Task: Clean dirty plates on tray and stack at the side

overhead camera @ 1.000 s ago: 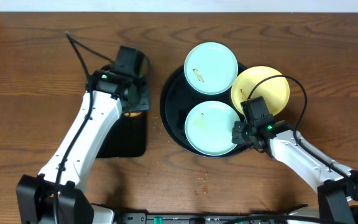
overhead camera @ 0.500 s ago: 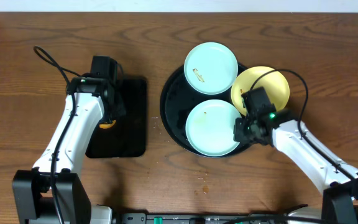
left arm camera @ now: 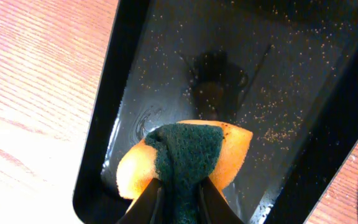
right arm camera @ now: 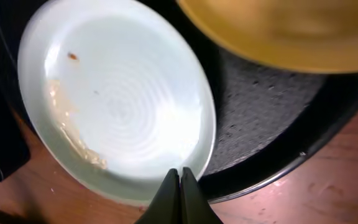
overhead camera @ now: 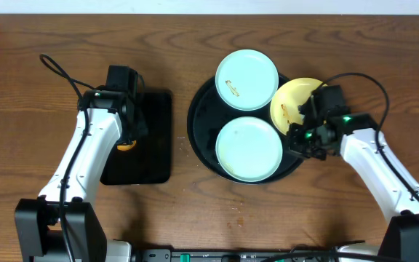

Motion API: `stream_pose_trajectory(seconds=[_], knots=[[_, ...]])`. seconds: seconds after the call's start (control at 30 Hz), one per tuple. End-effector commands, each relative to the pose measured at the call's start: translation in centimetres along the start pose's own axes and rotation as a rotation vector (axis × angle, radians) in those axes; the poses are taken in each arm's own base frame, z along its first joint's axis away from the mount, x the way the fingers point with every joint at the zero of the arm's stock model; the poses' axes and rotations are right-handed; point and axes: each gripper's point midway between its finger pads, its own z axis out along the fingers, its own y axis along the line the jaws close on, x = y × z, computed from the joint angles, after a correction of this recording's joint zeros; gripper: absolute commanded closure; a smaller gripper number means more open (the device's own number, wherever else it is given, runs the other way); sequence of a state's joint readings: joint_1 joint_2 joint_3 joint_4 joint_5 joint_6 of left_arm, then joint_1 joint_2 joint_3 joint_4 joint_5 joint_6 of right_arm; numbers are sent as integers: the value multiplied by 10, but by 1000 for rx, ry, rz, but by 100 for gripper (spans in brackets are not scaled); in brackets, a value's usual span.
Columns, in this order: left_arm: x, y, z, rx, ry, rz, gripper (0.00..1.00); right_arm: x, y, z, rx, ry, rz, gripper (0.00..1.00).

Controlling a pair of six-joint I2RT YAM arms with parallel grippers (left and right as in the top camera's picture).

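Note:
Three plates lie on the round black tray (overhead camera: 197, 124). One aqua plate (overhead camera: 247, 70) with a brown smear is at the back. A second aqua plate (overhead camera: 249, 149) is at the front and shows a pale smear in the right wrist view (right arm camera: 123, 106). The yellow plate (overhead camera: 297, 98) leans on the tray's right rim, partly under my right arm. My right gripper (overhead camera: 291, 143) is shut and empty, its tips (right arm camera: 180, 173) just over the front plate's right edge. My left gripper (overhead camera: 126, 137) is shut on an orange sponge with a green pad (left arm camera: 188, 152).
A smaller rectangular black tray (overhead camera: 148, 156) lies left of the round tray; the sponge hangs over its left part (left arm camera: 278, 74). A black cable (overhead camera: 53, 67) runs along the left arm and loops above it.
The left arm swung left with the sponge a second ago and has held still since. The right gripper has risen, staying near the front aqua plate's right edge.

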State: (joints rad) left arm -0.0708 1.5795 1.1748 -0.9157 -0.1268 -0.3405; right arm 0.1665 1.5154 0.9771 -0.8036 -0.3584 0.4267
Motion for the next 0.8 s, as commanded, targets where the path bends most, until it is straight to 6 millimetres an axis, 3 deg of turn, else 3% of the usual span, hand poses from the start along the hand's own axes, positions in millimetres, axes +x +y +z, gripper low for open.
stream_pose_trajectory(seconds=[0.0,0.13,0.27,0.33,0.4,0.53,0.6,0.77], knots=[[1,-1,0,9,9,-12,92,-13,-1,-7,20,-44,-62,99],[1,-1,0,9,9,-12,93,-20,0,-14,58,-72,-87,99],[2,-1,1,8,10,-12,93,-9,-1,-13,84,-32,-82,97],[2,-1,1,9,10,-12,92,0,-7,-8,115,-6,-61,80],[2,-1,1,10,11,-11,92,8,-9,0,122,13,-50,70],[2,-1,1,10,11,-12,93,22,-15,21,135,22,-40,58],[2,-1,1,10,11,-11,92,26,-16,34,127,10,-37,59],[3,-1,1,9,14,-11,92,28,-30,53,168,-62,26,75]])
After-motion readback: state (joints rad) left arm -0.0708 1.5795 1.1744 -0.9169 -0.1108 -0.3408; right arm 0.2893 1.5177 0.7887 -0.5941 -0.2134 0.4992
